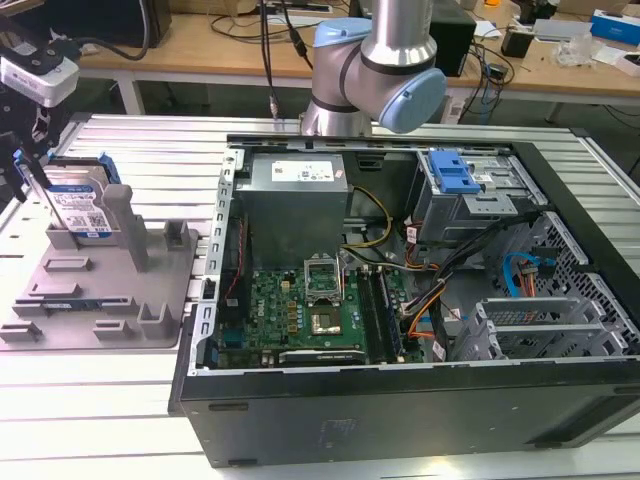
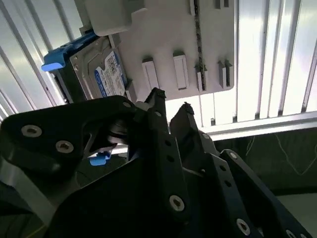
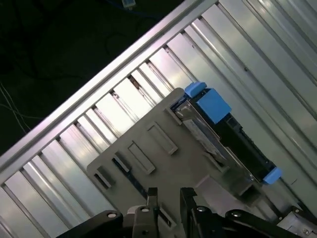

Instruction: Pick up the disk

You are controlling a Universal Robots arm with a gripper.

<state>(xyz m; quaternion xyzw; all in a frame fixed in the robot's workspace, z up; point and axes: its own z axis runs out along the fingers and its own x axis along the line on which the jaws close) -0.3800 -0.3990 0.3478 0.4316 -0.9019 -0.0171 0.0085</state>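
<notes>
The arm's gripper hung over the grey slotted tray on the ribbed metal table, its 2 black fingers a narrow gap apart with nothing between them. The disk, silver with a white-and-blue label and blue side rails, stood on edge in a slot at the tray's far corner, toward the exterior view's left. It was well apart from the open computer case. In both wrist views the disk lay off to one side of the fingertips rather than under them, so the grasp had not been made. A clean pick appeared to call for centring the gap over the disk's upper edge, squaring the fingers to its 2 flat faces, and closing on bare metal between the rails. The tray's posts beside the slot looked likeliest to catch a finger.
</notes>
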